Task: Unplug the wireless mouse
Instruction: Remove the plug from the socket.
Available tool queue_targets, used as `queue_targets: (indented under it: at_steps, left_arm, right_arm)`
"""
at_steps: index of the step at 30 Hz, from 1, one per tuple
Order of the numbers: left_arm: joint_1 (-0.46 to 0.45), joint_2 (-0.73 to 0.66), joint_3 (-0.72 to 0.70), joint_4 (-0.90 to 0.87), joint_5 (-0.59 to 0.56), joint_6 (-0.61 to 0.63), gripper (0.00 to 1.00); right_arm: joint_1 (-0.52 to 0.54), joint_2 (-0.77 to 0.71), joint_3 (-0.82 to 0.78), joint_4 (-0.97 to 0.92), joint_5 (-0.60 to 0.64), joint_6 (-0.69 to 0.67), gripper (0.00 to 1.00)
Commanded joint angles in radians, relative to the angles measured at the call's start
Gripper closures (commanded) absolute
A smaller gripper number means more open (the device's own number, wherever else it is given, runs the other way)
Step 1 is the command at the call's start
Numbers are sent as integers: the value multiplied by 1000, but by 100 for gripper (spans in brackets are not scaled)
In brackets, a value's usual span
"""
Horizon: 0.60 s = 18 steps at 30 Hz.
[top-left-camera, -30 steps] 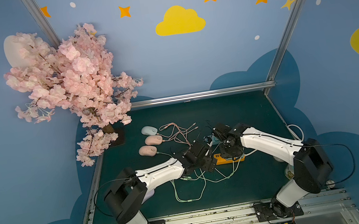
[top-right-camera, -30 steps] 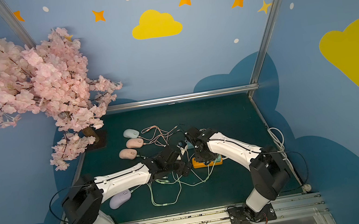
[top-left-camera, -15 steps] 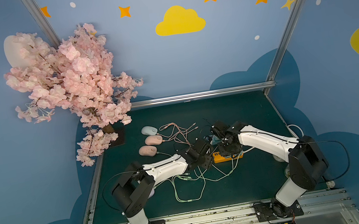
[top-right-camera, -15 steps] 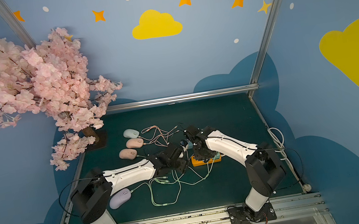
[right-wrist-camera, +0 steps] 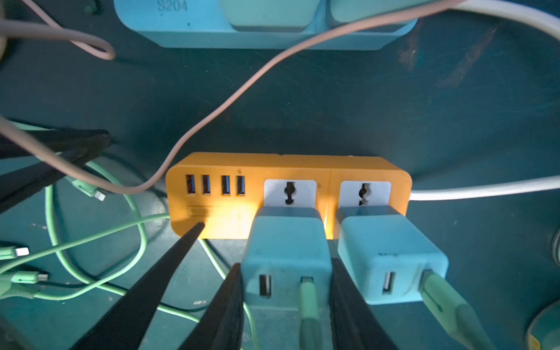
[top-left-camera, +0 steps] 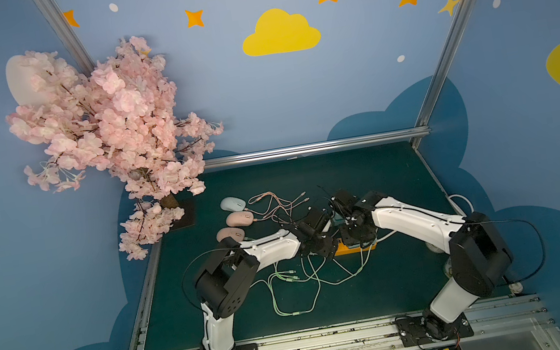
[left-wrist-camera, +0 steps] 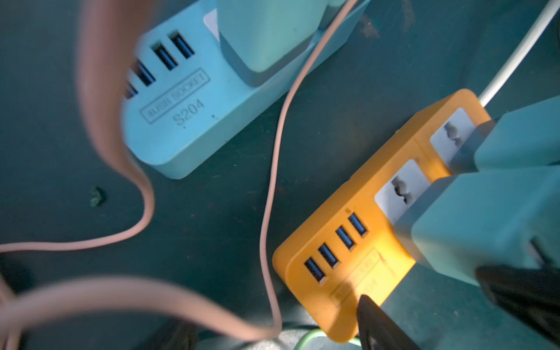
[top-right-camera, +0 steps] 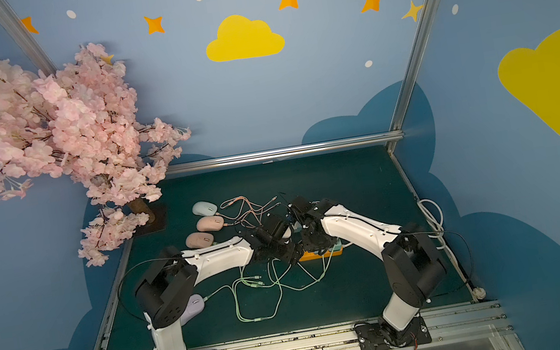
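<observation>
The right fingers [right-wrist-camera: 345, 303] pinch the teal charger [right-wrist-camera: 286, 242], lower centre; spread left fingers [right-wrist-camera: 169, 260] touch the orange power strip [right-wrist-camera: 303, 166]. Next, likely, a straight pull.

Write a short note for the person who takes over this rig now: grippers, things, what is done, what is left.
Right gripper: fingers shut on a charger plugged in the orange strip, the one nearer its USB ports.
Left gripper: open; one finger touches the strip's USB end.
Things: a green cable is in that charger; a green cable also reaches the purple mouse, but I cannot trace whether it is the same.
Done: charger gripped, not yet pulled.
Left: probably pull it out while the left finger steadies the strip.
</observation>
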Motion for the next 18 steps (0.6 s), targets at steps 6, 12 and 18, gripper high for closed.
queue_targets:
  at_steps: [6, 12, 18]
  left_arm:
    - [-12, 76, 60, -143, -29, 31, 19]
    - [-15, 89, 68, -159, -55, 33, 19]
    - [-15, 99, 75, -169, -52, 34, 19]
  right_arm:
    - [4, -15, -2, 15, -16, -11, 86]
    - [4, -51, 14, 7, 62, -2, 90]
    - [2, -114, -10, 12, 68, 4, 92]
